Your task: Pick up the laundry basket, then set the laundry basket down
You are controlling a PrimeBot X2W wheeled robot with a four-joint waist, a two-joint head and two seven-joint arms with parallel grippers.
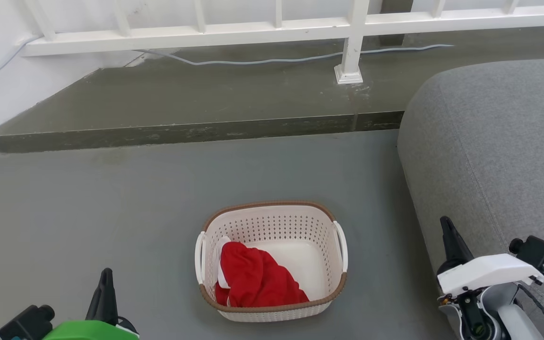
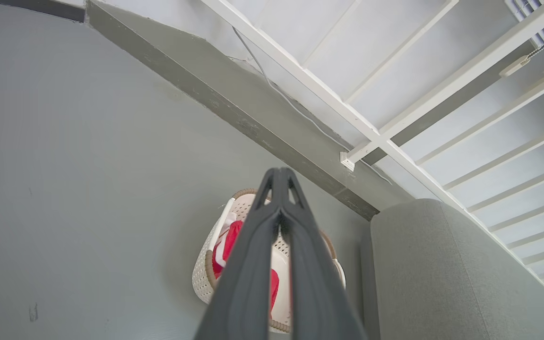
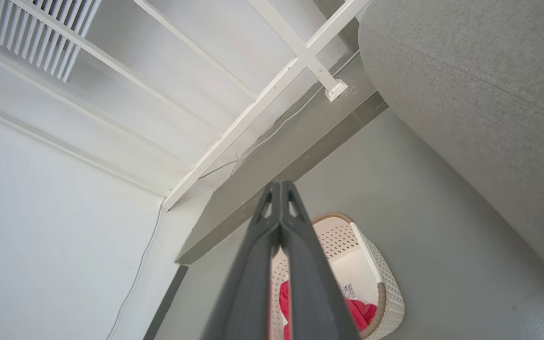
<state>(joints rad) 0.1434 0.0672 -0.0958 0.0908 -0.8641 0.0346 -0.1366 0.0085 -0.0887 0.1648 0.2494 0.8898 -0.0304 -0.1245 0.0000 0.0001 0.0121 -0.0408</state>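
The grey floor [image 1: 87,212] extends beneath and ahead of both tools. A grey upholstered sofa [image 1: 498,151] lies along the outer side of the right tool [image 3: 280,186]. A raised concrete step [image 1: 205,99] crosses the scene well ahead of both tools and carries a white railing [image 1: 196,35]. The laundry basket [image 1: 272,226] stands upright on the floor, ahead of the tools and roughly midway between them, clear of the sofa. A red garment [image 1: 257,278] lies inside the basket, at the end nearer the tools and toward the side of the left tool [image 2: 279,178]. One white handle [image 1: 199,257] faces the left tool's side and the other handle [image 1: 341,245] faces the right tool's side; nothing grips either. On each tool the two fingers are closed tip to tip, with only a narrow slit lower down, and nothing is held between them. Both tools are well apart from the basket. Status assessment: the basket rests on the floor, which is the condition the task requires at its end. The same arrangement also fits a basket waiting to be lifted. The views do not settle which applies. They show only that no lift is under way and that neither tool has contact with the basket.
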